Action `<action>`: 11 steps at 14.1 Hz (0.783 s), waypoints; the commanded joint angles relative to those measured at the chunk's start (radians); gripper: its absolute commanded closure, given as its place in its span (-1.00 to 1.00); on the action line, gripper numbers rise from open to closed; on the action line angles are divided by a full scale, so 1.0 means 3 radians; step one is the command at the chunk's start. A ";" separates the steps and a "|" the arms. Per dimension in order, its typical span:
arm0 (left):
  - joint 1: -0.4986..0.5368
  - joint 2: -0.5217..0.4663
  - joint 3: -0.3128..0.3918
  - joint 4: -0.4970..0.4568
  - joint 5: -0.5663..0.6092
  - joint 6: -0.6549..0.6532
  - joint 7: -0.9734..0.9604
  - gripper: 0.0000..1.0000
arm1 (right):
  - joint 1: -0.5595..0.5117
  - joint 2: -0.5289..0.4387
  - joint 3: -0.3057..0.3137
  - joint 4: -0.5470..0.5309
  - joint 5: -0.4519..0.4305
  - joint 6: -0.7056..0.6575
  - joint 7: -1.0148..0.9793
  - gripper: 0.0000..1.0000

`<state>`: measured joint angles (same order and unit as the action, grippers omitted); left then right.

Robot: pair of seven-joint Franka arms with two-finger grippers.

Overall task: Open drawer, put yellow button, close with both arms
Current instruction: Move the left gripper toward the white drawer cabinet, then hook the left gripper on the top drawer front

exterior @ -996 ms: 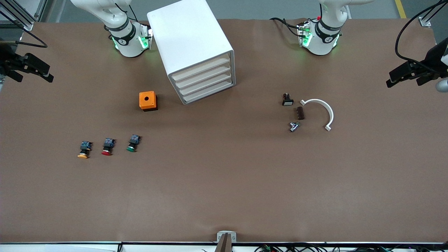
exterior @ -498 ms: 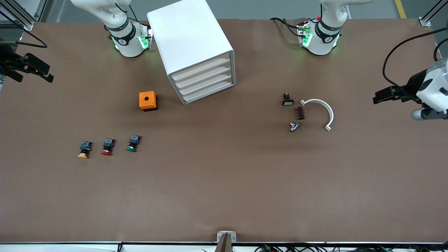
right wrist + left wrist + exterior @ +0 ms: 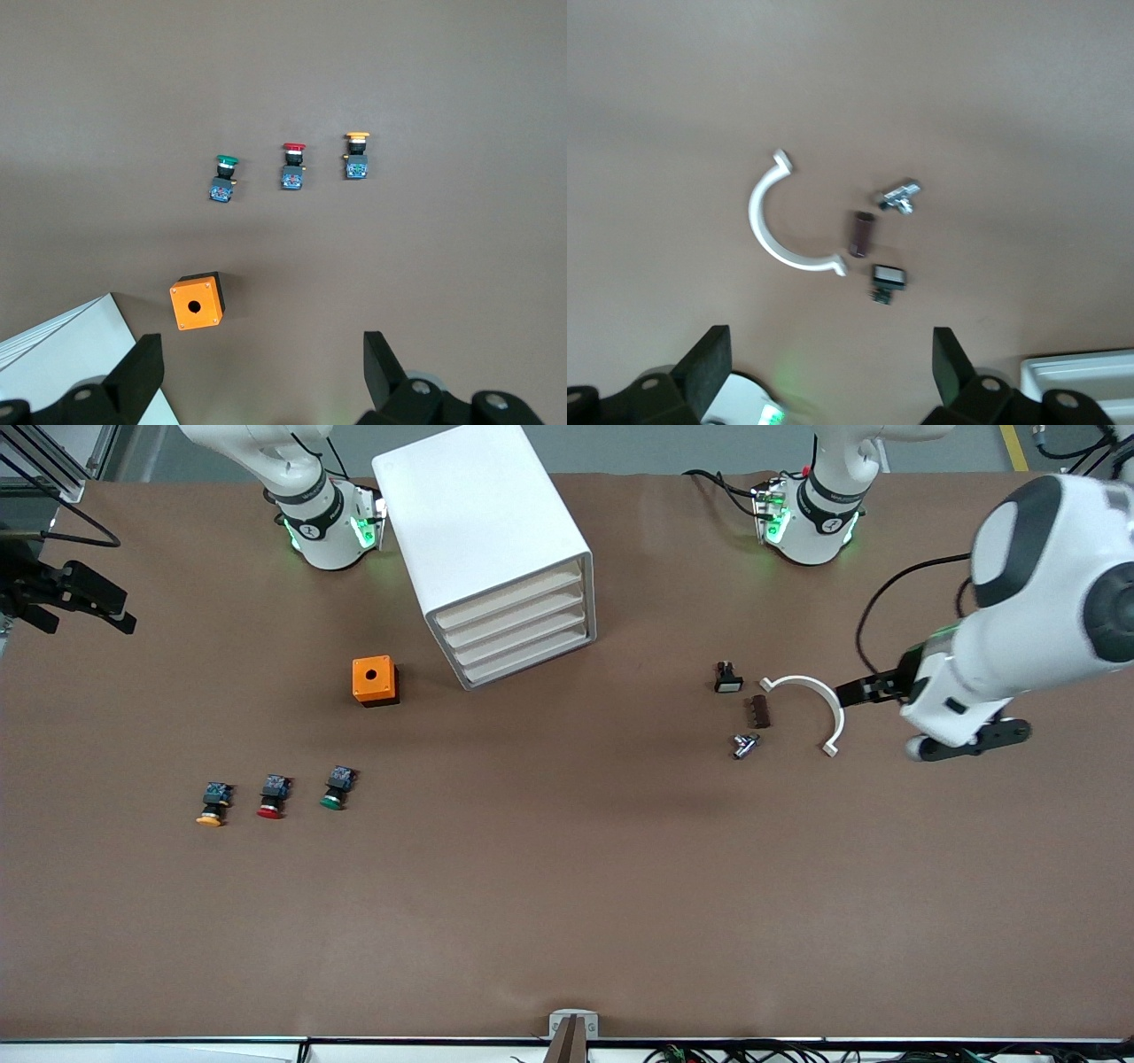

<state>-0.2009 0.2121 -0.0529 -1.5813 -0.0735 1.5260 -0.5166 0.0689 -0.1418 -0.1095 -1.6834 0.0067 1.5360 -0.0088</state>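
The white cabinet (image 3: 485,549) stood on the table (image 3: 567,921) between the two arm bases, its four cream-fronted drawers all pushed in. The drawer (image 3: 512,593) at the top of the stack was shut, and nothing of its inside could be seen. Just beside the cabinet, toward the right arm's end, sat an orange box (image 3: 375,680) with a round hole in its top face.

The yellow button (image 3: 211,806) lay on the table well apart from the cabinet and nearer to the front camera, at the end of a row of three, with a red button (image 3: 272,797) next to it and a green button (image 3: 334,789) after that. It showed a round yellow-orange cap, a black body and a blue rear block.

The left tool (image 3: 864,689) hung over the table just beside a white curved bracket (image 3: 813,707), its fingers (image 3: 709,365) spread wide and holding nothing. Near the bracket lay a few small parts. The right tool (image 3: 84,598) waited at the table's edge at the right arm's end, its fingers (image 3: 143,370) likewise wide apart and empty.
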 commanded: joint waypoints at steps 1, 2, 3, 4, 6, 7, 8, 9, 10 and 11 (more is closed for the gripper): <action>-0.0275 0.0381 0.0013 0.0392 -0.0168 -0.0076 -0.0775 -0.99 | -0.0015 -0.0090 0.0033 -0.0075 0.0019 0.0019 -0.0042 -1.00; -0.0383 0.0473 0.0018 0.0418 -0.0255 -0.0065 -0.1209 -0.99 | -0.0015 -0.0090 0.0033 -0.0075 0.0019 0.0019 -0.0037 -1.00; -0.0505 0.0550 0.0018 0.0479 -0.0276 -0.0060 -0.1587 -0.99 | -0.0020 -0.0085 0.0033 -0.0075 0.0019 0.0024 -0.0042 -1.00; -0.0613 0.0617 0.0018 0.0551 -0.0282 -0.0060 -0.1809 -0.99 | -0.0020 -0.0085 0.0033 -0.0075 0.0019 0.0024 -0.0042 -1.00; -0.0787 0.0744 0.0013 0.0684 -0.0302 -0.0065 -0.2147 -0.99 | -0.0020 -0.0090 0.0033 -0.0075 0.0019 0.0019 -0.0042 -1.00; -0.0843 0.0780 0.0013 0.0704 -0.0403 -0.0060 -0.2301 -0.99 | -0.0020 -0.0090 0.0033 -0.0075 0.0019 0.0019 -0.0042 -1.00; -0.0920 0.0811 0.0038 0.0710 -0.0536 -0.0050 -0.2358 -0.99 | -0.0020 -0.0090 0.0033 -0.0075 0.0019 0.0019 -0.0042 -1.00; -0.0966 0.0852 0.0054 0.0740 -0.0639 -0.0040 -0.2379 -0.99 | -0.0020 -0.0090 0.0033 -0.0075 0.0019 0.0019 -0.0042 -1.00; -0.0967 0.0908 0.0049 0.0761 -0.0807 -0.0040 -0.2490 -0.99 | -0.0025 -0.0090 0.0033 -0.0075 0.0019 0.0019 -0.0042 -1.00; -0.0956 0.0969 0.0049 0.0761 -0.1016 -0.0040 -0.2699 -0.99 | -0.0035 -0.0090 0.0033 -0.0075 0.0019 0.0014 -0.0042 -1.00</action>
<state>-0.4856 0.4575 -0.0539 -1.3937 -0.2924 1.5285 -1.2566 0.0693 -0.1423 -0.1047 -1.6840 0.0067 1.5362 -0.0099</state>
